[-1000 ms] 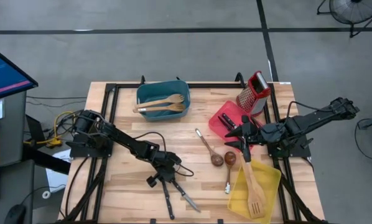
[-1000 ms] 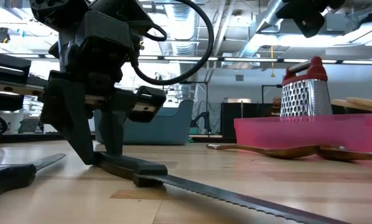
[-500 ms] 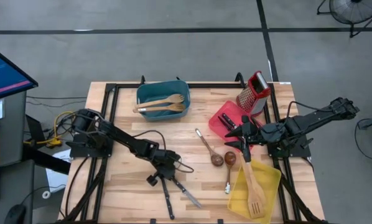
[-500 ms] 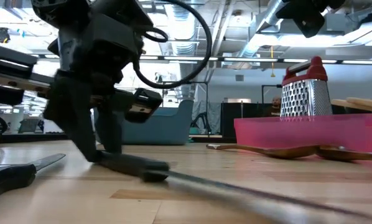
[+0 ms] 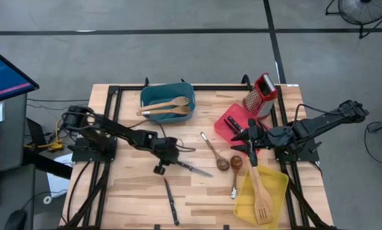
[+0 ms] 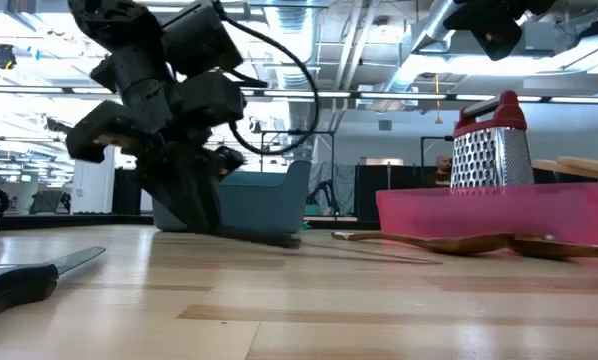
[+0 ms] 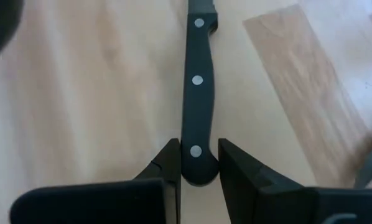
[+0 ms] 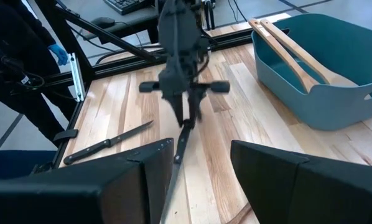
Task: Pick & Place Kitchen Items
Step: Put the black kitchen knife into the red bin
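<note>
Your left gripper [image 5: 170,158] was clenched on the black handle of a steel knife [image 5: 190,168]; in the left wrist view its two fingers [image 7: 171,163] pressed against either side of the butt of the riveted handle [image 7: 197,93]. The knife sat near the middle of the table [image 5: 133,185], its blade pointing right toward a pair of brown-bowled spoons [image 5: 223,163]. In the low view the knife [image 6: 269,239] lay low over the wood in front of the teal bin [image 6: 264,200].

A second knife [image 5: 170,201] lay apart on the near part of the table, left of the yellow bin [image 5: 277,191], which held a slotted wooden turner [image 5: 260,195]. The teal bin [image 5: 154,94] at the far side held two pale wooden utensils [image 5: 168,107].

Your right gripper [image 5: 250,144] hung released, fingers apart, between the red bin [image 5: 224,124] and the yellow bin. A box grater [image 5: 260,94] stood at the far right.
</note>
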Robot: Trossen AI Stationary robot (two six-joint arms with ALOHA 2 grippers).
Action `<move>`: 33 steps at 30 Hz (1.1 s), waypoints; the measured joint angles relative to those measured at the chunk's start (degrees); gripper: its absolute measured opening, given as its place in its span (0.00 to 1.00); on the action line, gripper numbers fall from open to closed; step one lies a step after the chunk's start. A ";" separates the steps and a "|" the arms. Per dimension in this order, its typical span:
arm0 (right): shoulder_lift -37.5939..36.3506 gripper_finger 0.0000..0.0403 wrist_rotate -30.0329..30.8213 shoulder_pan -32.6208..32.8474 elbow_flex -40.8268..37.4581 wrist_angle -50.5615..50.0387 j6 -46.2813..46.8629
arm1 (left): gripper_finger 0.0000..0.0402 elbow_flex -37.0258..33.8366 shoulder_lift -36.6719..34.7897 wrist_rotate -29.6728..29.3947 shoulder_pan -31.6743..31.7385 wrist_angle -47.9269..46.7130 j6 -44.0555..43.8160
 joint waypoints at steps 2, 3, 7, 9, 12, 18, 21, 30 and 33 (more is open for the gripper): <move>0.01 0.43 0.00 0.00 0.00 -0.03 -0.02 | 0.14 -2.23 -3.74 -0.60 0.40 0.03 -1.74; 0.00 0.43 0.00 0.00 0.01 0.03 -0.02 | 0.14 -3.16 -5.67 -1.42 0.38 0.47 -2.87; 0.02 0.43 0.00 0.00 0.01 -0.01 -0.02 | 0.14 -7.10 -14.40 -3.53 0.35 0.23 -6.53; 0.02 0.43 0.00 0.00 0.01 0.08 -0.02 | 0.14 -8.54 -18.89 -4.97 0.33 0.57 -8.77; 0.02 0.43 0.00 0.00 0.01 0.10 -0.02 | 0.14 -10.54 -25.45 -7.15 0.31 0.43 -11.51; 0.00 0.43 0.00 0.00 0.01 0.42 -0.02 | 0.14 -13.12 -38.25 -11.24 0.29 0.33 -15.33; 0.00 0.43 0.00 0.02 0.01 0.62 -0.02 | 0.14 -13.25 -44.10 -13.33 0.29 0.42 -16.25; 0.00 0.43 0.00 0.02 0.01 0.84 -0.04 | 0.14 -13.23 -59.36 -14.46 0.29 7.81 -16.41; 0.00 0.43 0.00 0.02 0.01 0.84 -0.04 | 0.14 -13.23 -62.43 -10.43 0.29 14.27 -16.39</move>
